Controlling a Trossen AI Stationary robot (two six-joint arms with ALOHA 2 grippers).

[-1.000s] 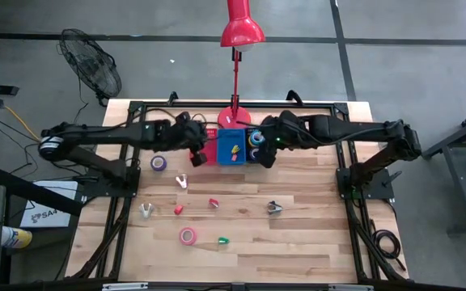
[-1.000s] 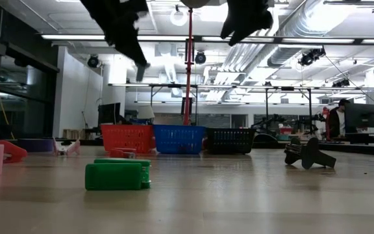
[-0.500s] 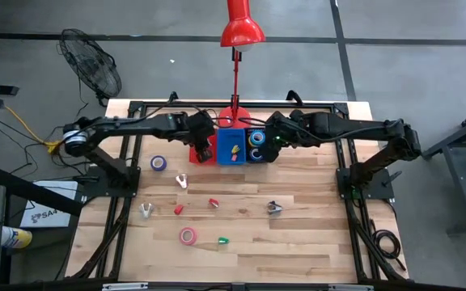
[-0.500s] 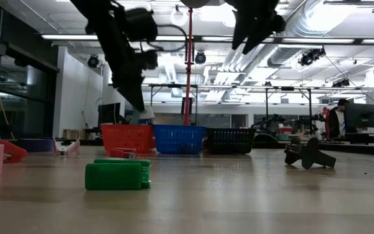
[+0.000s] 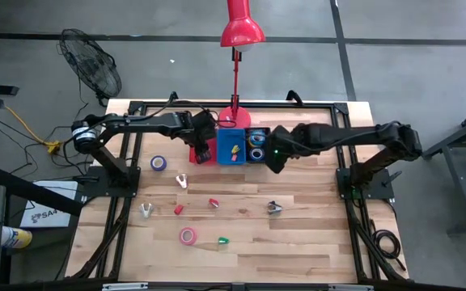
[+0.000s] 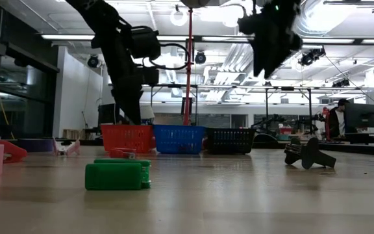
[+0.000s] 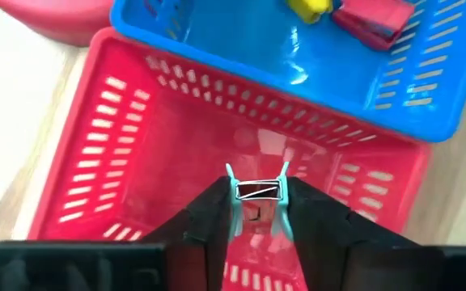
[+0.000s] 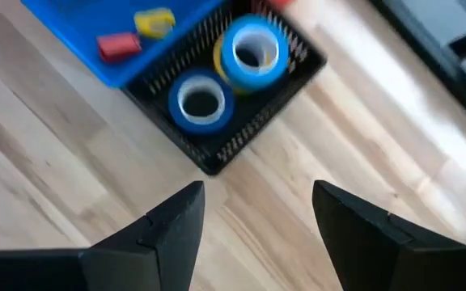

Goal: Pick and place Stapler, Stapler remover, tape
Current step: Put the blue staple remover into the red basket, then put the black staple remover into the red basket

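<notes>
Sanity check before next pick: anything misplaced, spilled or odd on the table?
Nothing stands out. Loose items lie scattered on the table, awaiting sorting, none spilled. The left gripper holds a staple remover over the red bin; the right gripper is open beside the black bin.

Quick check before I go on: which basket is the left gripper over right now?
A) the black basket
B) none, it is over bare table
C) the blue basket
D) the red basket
D: the left wrist view shows the left gripper above the red basket, with a staple remover between its fingers.
</notes>
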